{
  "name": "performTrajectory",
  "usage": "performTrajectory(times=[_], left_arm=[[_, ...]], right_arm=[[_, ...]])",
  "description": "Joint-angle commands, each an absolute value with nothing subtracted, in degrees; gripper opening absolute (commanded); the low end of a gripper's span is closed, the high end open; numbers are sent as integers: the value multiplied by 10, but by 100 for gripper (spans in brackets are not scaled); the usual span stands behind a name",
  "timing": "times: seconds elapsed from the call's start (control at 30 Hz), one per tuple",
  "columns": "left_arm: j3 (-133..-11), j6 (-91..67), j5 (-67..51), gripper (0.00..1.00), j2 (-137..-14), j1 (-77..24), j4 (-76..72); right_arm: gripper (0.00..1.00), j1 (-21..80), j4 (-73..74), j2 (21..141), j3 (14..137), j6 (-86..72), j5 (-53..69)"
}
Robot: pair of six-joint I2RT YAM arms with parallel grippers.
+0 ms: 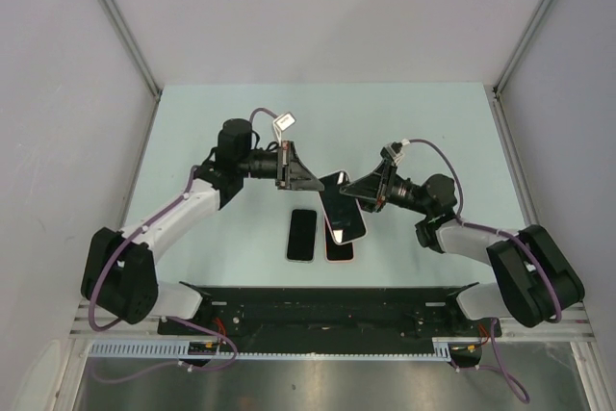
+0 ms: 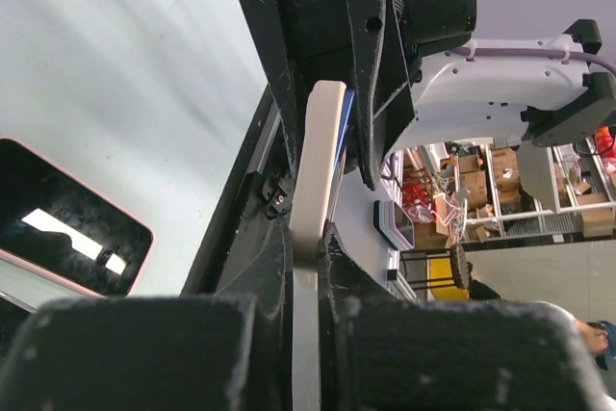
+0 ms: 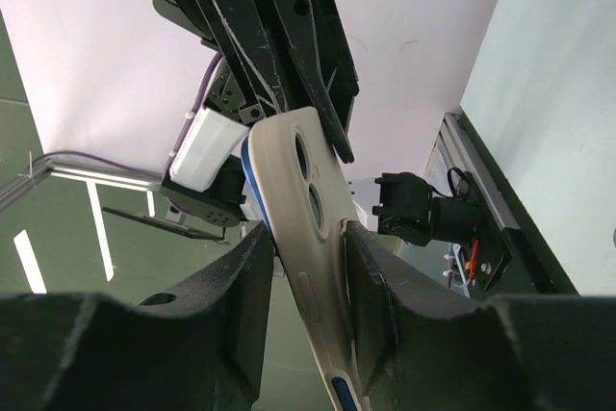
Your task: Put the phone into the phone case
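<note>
The left arm holds the cased phone in the air over mid-counter.
The left end effector (image 1: 310, 180) is clamped almost fully closed on the thin edge of the cream phone case (image 3: 298, 228), and its wrist view shows the edge pinched between the pads. The right end effector (image 1: 358, 190) meets it from the other side with its jaws partway apart. Both of its fingers (image 3: 361, 267) are closing on the case's sides, just below the camera cut-outs. The phone (image 1: 342, 207) sits against the case with its dark screen up and a blue edge showing along the rim; I cannot tell whether it is fully seated. Held tilted, the pair is clear of the pale green counter (image 1: 433, 132). A black handset (image 1: 302, 235) lies flat below, and a pink-rimmed handset (image 1: 338, 249) lies just beside it, partly under the raised phone.
</note>
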State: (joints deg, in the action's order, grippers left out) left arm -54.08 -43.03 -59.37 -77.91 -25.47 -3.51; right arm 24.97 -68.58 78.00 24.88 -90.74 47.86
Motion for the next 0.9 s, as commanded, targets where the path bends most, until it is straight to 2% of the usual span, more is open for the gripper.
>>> performTrajectory(times=[0.0,0.1,0.13,0.17,0.2,0.27,0.3,0.33,0.4,0.43,0.53,0.63,0.8,0.87], left_arm=[[-540,-413,-635,0,-792,-255,-33],[-540,-414,-650,0,-804,-255,-35],[-541,-415,-654,0,-809,-255,-35],[-540,-417,-655,0,-812,-255,-35],[-539,-417,-655,0,-814,-256,-35],[-537,-417,-645,3,-811,-255,-35],[-537,-417,-642,8,-808,-255,-35],[-536,-419,-630,22,-805,-255,-35],[-534,-424,-617,33,-802,-255,-38],[-525,-436,-603,43,-802,-256,-44],[-490,-490,-605,52,-808,-259,-113],[-458,-548,-606,55,-810,-269,-218],[-448,-591,-604,56,-831,-298,-279],[-452,-610,-612,44,-843,-306,-308]], right_arm=[[40,243,-730,746,271,-894,471],[44,243,-717,744,274,-882,471],[42,243,-710,743,275,-877,471],[36,247,-701,740,275,-868,467],[17,250,-675,738,276,-851,463],[3,258,-655,726,276,-834,454],[1,260,-635,719,276,-822,449],[0,262,-625,705,276,-817,436],[0,263,-603,691,276,-816,419],[0,263,-595,680,276,-816,394],[0,269,-586,673,279,-815,355],[0,276,-591,675,279,-820,332],[1,291,-578,675,279,-818,313],[1,299,-575,668,274,-811,294]])
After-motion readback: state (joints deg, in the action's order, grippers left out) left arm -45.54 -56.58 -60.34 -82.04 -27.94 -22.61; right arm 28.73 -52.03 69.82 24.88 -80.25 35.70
